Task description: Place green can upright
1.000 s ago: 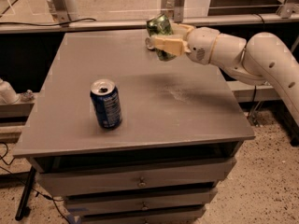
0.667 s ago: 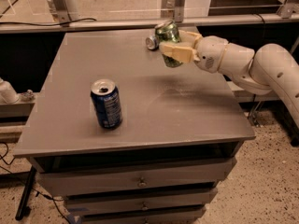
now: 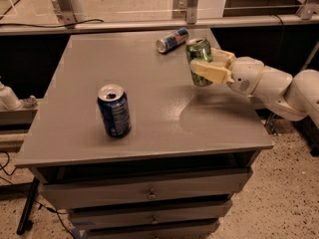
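Note:
The green can [image 3: 198,54] has a mottled green body and a silver top rim. It is held almost upright, top up, above the right side of the grey table [image 3: 149,118]. My gripper [image 3: 208,65] is shut on the green can, with its cream fingers [image 3: 212,72] wrapped around the can's middle from the right. The white arm [image 3: 274,86] reaches in from the right edge. The can's bottom is a little above the tabletop and casts a shadow below.
A dark blue soda can [image 3: 114,110] stands upright at the front left of the table. A slim blue-and-silver can [image 3: 172,39] lies on its side at the back. Drawers are below the tabletop. A rail runs behind the table.
My gripper has moved with the green can forward and to the right, away from the back edge. The can has turned from tilted to nearly upright, uncovering the lying slim can.

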Available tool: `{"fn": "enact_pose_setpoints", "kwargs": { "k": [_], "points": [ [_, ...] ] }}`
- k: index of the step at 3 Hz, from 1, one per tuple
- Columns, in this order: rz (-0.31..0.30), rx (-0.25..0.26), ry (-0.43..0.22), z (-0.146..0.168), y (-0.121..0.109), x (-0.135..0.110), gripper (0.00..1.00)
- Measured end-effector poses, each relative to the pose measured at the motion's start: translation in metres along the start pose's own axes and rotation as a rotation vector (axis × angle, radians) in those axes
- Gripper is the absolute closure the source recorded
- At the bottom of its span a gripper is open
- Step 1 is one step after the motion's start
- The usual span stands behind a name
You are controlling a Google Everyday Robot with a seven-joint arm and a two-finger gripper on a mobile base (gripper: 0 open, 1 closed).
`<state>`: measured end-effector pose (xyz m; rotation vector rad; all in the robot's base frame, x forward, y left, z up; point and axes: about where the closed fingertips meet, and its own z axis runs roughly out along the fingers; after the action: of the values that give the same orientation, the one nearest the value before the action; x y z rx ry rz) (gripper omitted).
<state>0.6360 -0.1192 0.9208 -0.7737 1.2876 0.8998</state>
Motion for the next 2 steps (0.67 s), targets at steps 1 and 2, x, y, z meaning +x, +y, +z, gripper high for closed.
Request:
{"fn": "enact_pose_setpoints", "kwargs": {
  "k": [1, 2],
  "points": [
    [0.016, -0.004, -0.034, -0.025, 0.002, 0.009, 1.0],
    [0.037, -0.014, -0.054, -0.04, 0.004, 0.021, 1.0]
  ]
}}
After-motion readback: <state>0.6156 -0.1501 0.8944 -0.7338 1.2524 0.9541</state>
